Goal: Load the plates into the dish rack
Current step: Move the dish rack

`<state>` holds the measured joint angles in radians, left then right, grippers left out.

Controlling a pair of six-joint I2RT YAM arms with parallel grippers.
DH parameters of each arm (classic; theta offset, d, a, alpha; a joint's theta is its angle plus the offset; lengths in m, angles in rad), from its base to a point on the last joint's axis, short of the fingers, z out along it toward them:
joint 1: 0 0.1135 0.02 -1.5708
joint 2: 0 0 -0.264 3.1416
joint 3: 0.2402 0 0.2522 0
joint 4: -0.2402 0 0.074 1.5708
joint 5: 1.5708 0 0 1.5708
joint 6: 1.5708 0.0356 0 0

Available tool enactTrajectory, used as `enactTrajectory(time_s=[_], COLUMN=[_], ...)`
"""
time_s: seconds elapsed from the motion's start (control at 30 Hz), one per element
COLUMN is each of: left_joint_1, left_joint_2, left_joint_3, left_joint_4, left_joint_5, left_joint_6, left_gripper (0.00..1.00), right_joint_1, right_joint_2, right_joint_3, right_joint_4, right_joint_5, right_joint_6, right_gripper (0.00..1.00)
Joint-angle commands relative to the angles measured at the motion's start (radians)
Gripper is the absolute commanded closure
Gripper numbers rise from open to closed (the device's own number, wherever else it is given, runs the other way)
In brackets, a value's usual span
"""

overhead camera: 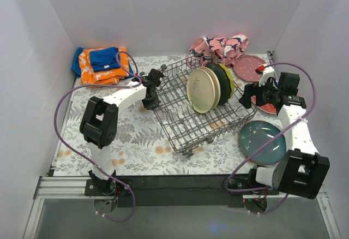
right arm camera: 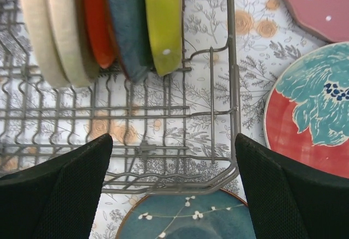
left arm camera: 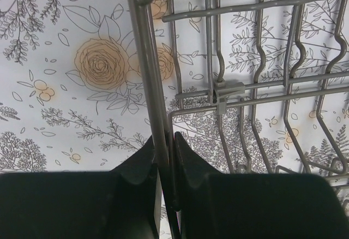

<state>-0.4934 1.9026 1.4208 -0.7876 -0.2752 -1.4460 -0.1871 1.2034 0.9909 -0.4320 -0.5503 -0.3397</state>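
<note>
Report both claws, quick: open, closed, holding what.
Left claw: closed on the dish rack rim wire.
Right claw: open, holding nothing.

1. A plain white back wall (overhead camera: 174, 10) closes the far side of the work area.
2. A white left wall (overhead camera: 27, 59) and a white right wall (overhead camera: 327, 31) meet it at the corners, so the space looks like an open box.
3. The table carries a white tablecloth (overhead camera: 136, 151) printed with grey leaves, ferns and pale orange roses.
4. A flat black strip (overhead camera: 180, 183) runs along the near edge of the table, and a silver aluminium rail (overhead camera: 60, 184) shows at its left end.
5. Below the strip lies a smooth grey surface (overhead camera: 180, 222) with a small bluish reflection.
6. The light is soft and even, and the shadows are weak.
</note>
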Motion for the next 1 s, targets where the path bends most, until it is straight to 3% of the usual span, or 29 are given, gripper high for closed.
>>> enactTrajectory(time_s=[0.0, 0.13, 0.23, 0.43, 0.77, 0.97], left_joint_1=[0.072, 0.084, 0.088, 0.105, 0.159, 0.194], left_joint_2=[-0.056, -0.071, -0.076, -0.083, -0.103, -0.088], left_joint_3=[-0.014, -0.019, -0.017, -0.017, -0.042, -0.031], left_joint_4=[0.002, 0.013, 0.014, 0.016, 0.033, 0.045], left_joint_5=[-0.012, 0.01, 0.017, 0.022, 0.041, 0.057], left_joint_6=[0.047, 0.059, 0.061, 0.07, 0.09, 0.114], left_gripper=[1.0, 1.0, 1.0, 1.0, 1.0, 1.0], right_joint_1=[-0.005, -0.006, -0.006, 0.012, 0.066, 0.112], right_joint_2=[0.111, 0.223, 0.315, 0.43, 0.51, 0.565], right_joint_3=[0.06, 0.121, 0.175, 0.23, 0.296, 0.382], right_joint_4=[-0.05, -0.068, -0.099, -0.122, -0.132, -0.132], right_joint_5=[0.044, 0.058, 0.032, 0.052, 0.081, 0.105], right_joint_6=[-0.094, -0.136, -0.147, -0.157, -0.15, -0.121], right_gripper=[0.04, 0.07, 0.17, 0.38, 0.89, 0.99])
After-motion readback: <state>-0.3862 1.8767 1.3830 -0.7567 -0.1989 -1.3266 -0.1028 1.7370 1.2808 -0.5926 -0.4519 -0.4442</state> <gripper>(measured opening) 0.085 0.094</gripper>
